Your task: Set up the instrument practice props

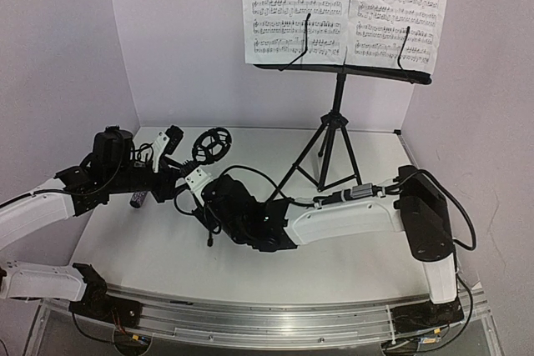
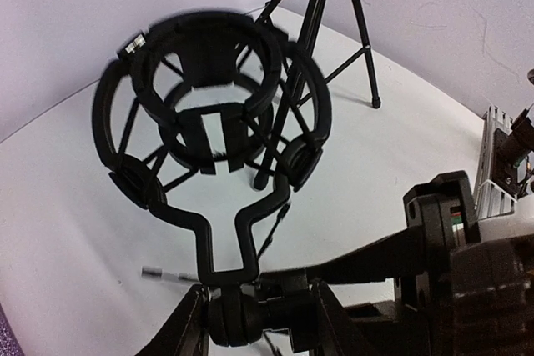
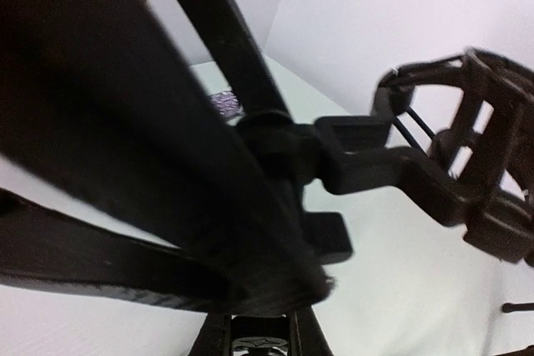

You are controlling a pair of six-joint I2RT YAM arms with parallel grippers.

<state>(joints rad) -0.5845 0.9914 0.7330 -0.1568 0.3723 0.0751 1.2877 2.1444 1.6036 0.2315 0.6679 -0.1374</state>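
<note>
Judging from both grips, probably partway through unfolding the small mic stand [image 2: 224, 243] for planting on the table [image 1: 150, 248]. Leave the left end effector [image 2: 260, 324] pinched on the joint just under the ring holder [image 1: 210, 146], as seen now, and use it purely as an anchor. Draw one of the legs [image 3: 125, 122] outward with the right end effector [image 3: 254, 338], seemingly closed on that leg already, though too near and blurred to swear to. Pull slowly, along the leg's own swing; avoid twisting against the left pinch. Steer clear of the glittery purple microphone [image 1: 139, 198] lying on the table under the left arm, and of the tall music stand [image 1: 334, 135] standing behind, two sheet-music pages [image 1: 296, 6] already propped on it.

Look to the overhead view for the layout of arms and props. Turn to the left wrist view for the ring's cage and the pinch beneath it, hidden from above. Check the right wrist view for the legs, plus a sliver of purple beyond them. Cannot tell from any view whether a foot touches the table.
</note>
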